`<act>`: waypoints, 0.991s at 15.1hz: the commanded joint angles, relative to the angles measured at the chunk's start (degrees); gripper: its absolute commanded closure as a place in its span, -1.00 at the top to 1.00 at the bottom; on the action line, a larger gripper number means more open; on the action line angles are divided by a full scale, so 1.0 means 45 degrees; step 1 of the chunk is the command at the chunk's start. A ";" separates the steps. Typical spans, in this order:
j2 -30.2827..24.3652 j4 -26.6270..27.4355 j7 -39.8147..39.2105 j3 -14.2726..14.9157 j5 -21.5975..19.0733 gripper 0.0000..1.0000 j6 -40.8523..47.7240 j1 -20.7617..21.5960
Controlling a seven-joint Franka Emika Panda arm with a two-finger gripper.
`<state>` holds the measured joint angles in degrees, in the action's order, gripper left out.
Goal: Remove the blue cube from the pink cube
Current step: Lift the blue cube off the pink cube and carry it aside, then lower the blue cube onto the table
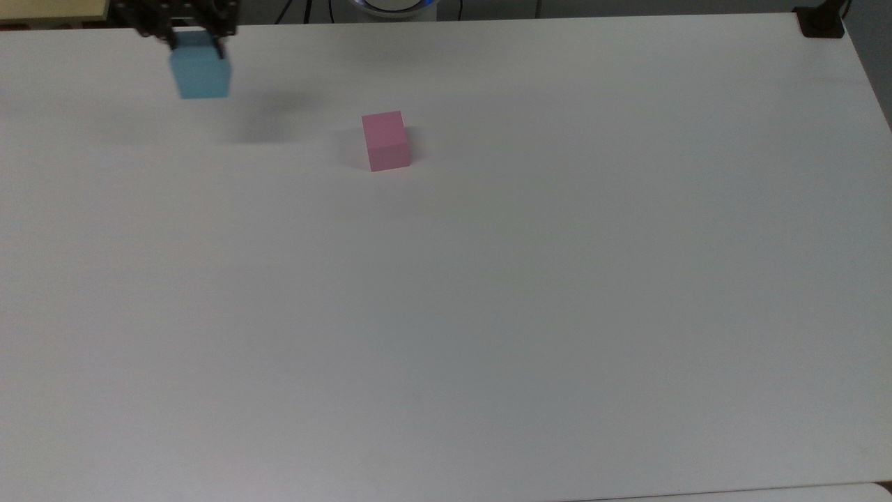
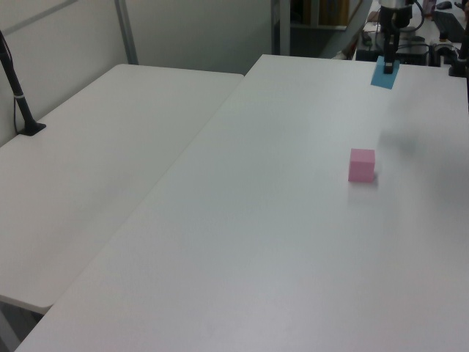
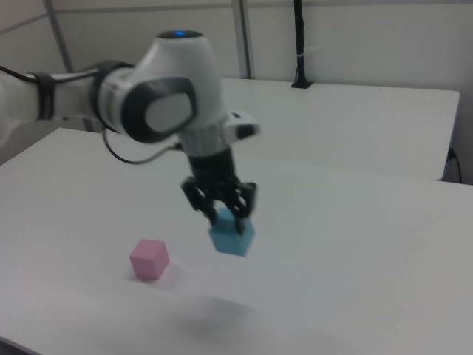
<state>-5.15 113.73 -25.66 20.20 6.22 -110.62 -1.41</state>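
Two cubes apart: gripper [image 3: 224, 212] clamped on blue cube [image 3: 232, 236] (airborne), pink cube [image 3: 149, 259] on table [image 1: 488, 314]; no writing legible.

The top view looks steeply down over the whole counter [image 1: 488, 314] from its near edge. The left view and right view look low along it from opposite sides, the right view nearest; all three share the pink cube [image 1: 385, 141].

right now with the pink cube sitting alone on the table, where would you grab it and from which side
Take the pink cube from straight above, closing on two opposite side faces. It sits flat and upright on the white table, nothing touches it, and its plain parallel faces suit a two-finger pinch. The pincer would first have to release the blue cube, which it holds in the air.
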 commanded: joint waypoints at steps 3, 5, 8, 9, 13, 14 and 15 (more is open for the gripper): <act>0.2292 -0.0272 -0.2519 0.1994 0.0181 -0.26 -0.2485 0.0099; 0.3385 -0.0486 -0.3083 0.2073 0.0162 -0.26 -0.2858 -0.0252; 0.4228 -0.0644 -0.3184 0.2073 0.0103 -0.23 -0.3249 -0.0292; 0.4501 -0.0644 -0.3300 0.2073 0.0083 -0.21 -0.3289 -0.0312; 0.5070 -0.0644 -0.3438 0.2073 0.0083 -0.03 -0.3738 -0.0428; 0.5109 -0.0644 -0.3477 0.2073 0.0083 0.06 -0.3738 -0.0506; 0.5109 -0.0644 -0.3458 0.2073 0.0045 0.66 -0.3758 -0.0526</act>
<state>17.36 111.37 -39.40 29.20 6.42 -126.75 -2.96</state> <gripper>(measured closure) 0.467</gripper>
